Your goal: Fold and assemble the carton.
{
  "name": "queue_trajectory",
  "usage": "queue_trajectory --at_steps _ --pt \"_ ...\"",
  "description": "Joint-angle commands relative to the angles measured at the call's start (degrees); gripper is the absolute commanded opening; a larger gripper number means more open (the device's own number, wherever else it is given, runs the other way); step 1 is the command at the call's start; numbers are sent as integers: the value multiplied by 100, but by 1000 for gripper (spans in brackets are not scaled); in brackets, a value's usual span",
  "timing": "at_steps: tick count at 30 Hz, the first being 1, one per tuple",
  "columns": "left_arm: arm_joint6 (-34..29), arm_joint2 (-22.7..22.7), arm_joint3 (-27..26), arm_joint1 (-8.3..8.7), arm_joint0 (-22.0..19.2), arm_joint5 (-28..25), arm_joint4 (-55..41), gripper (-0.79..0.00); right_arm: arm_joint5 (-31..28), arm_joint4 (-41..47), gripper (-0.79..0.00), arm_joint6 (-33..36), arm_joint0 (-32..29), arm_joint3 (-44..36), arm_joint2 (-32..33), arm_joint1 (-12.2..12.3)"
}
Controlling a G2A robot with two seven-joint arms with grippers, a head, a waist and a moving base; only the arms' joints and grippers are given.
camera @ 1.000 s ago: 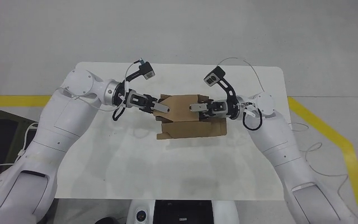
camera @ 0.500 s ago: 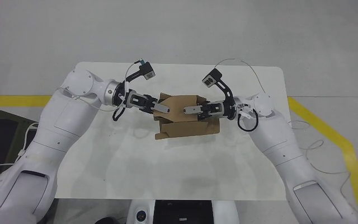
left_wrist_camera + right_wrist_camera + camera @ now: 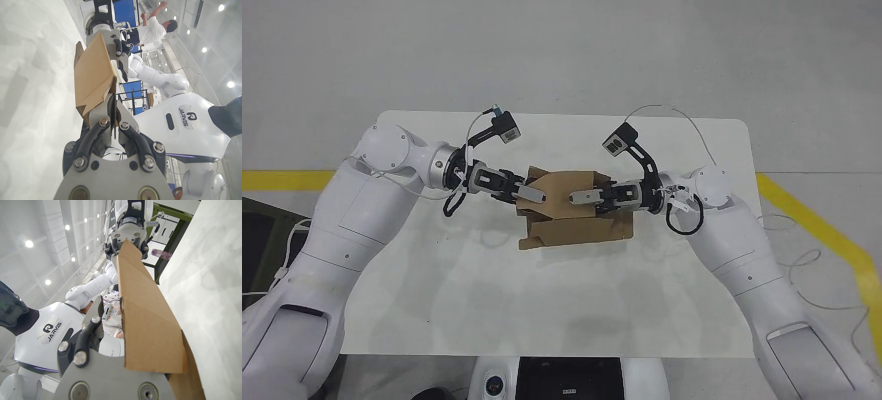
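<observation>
My left gripper (image 3: 112, 103) clenched on one corner of the carton (image 3: 90, 75) over the bench (image 3: 442, 290); my right gripper (image 3: 584, 196) partly closed, straddling the opposite panel.

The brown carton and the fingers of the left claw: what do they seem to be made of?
The brown folded carton looks like matt corrugated cardboard: its cut edge seems layered and ribbed. The left claw has fingers of bare grey metal with a dull sheen and screw heads; aluminium or steel, I cannot tell.

carton (image 3: 577, 218) over table (image 3: 442, 290), left tool (image 3: 532, 192) at left end, right tool (image 3: 583, 197) opposite
</observation>
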Motion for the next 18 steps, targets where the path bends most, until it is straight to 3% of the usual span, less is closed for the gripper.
queue_trajectory --at_steps 1,18 --pt "-7 -10 -5 2 8 7 -14 -785 -100 -76 0 -101 28 16 -46 26" --pt "-3 -27 54 4 30 4 1 -785 -486 -197 0 -487 117 -17 -120 102"
